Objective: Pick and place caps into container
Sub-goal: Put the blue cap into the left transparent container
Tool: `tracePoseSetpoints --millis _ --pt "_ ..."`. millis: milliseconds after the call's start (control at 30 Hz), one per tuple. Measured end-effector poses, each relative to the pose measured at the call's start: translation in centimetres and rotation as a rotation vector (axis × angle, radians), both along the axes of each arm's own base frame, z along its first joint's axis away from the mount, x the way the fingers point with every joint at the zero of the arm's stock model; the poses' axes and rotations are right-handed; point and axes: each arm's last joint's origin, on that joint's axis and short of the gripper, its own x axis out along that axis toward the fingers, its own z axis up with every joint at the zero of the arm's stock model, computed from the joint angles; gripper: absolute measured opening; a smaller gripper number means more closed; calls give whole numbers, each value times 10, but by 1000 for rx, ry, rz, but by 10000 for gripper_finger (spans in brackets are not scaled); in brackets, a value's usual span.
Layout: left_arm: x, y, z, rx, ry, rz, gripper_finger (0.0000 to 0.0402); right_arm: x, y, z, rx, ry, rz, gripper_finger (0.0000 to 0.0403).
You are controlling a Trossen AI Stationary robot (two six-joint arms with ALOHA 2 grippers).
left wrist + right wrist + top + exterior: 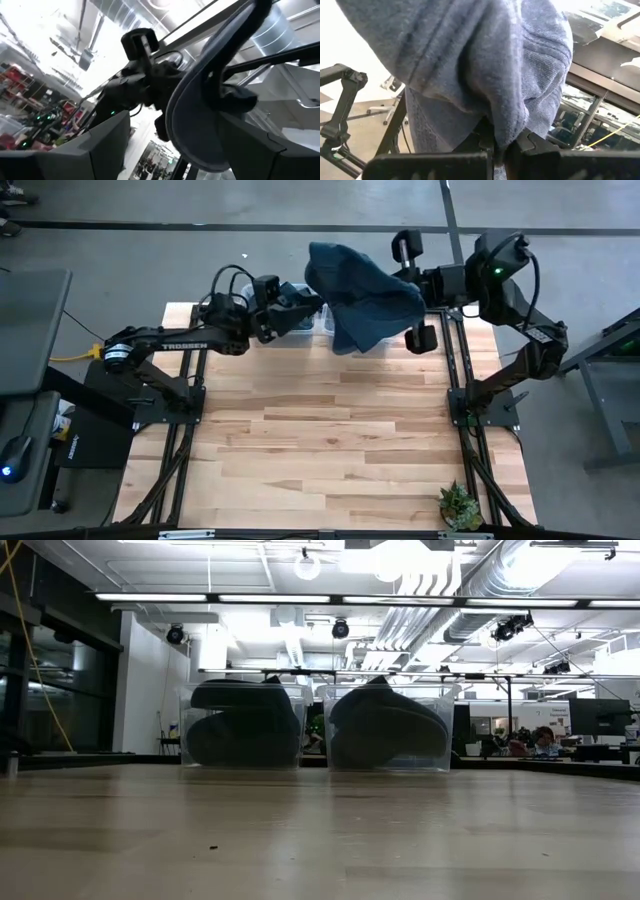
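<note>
My right gripper (412, 292) is shut on a denim-blue fabric cap (362, 298), held high over the table's far edge. The blue cloth fills the right wrist view (485, 65). My left gripper (292, 310) is open over two clear containers (322, 326) at the far edge. It tips upward, and the left wrist view shows a cap's curved brim (200, 105) ahead between its fingers; I cannot tell whether they touch it. In the low view the containers, left (243, 725) and right (388, 728), stand on the tabletop with dark caps inside. My right gripper pinches a gathered fold of the cap's cloth (506, 131) between its two fingers. The fingers come about level from the table's right side. The cap is lifted clear of the table, and its cloth bunches out past the fingertips toward the left.
A small potted plant (460, 506) stands at the table's near right corner. The wooden tabletop (330, 430) stretches from the containers to the near edge. Dark frame rails run along the left (190, 430) and right (465, 430) sides.
</note>
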Motion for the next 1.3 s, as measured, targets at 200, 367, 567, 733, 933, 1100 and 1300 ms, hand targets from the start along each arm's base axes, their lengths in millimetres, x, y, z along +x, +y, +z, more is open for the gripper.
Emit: tracePoseSetpoints --millis 200,367,567,733,933,1100,1300 --pt "3 0 3 16 -27 -13 289 6 -6 -2 15 5 -17 4" --pt "6 1 -1 8 -14 -7 289 10 -10 -3 21 3 -24 4" --pt "5 0 1 8 -23 -1 289 14 -11 -3 32 -12 -10 4" --pt "4 0 1 15 -30 6 289 23 -12 -7 39 -7 1 4" --pt "3 0 2 26 -47 -1 289 29 -15 -11 53 17 8 4" --pt "0 -1 5 48 -89 -12 286 39 -23 -18 68 49 -12 4" --pt "-2 -2 6 54 -109 -12 242 47 -31 -23 90 72 -28 4"
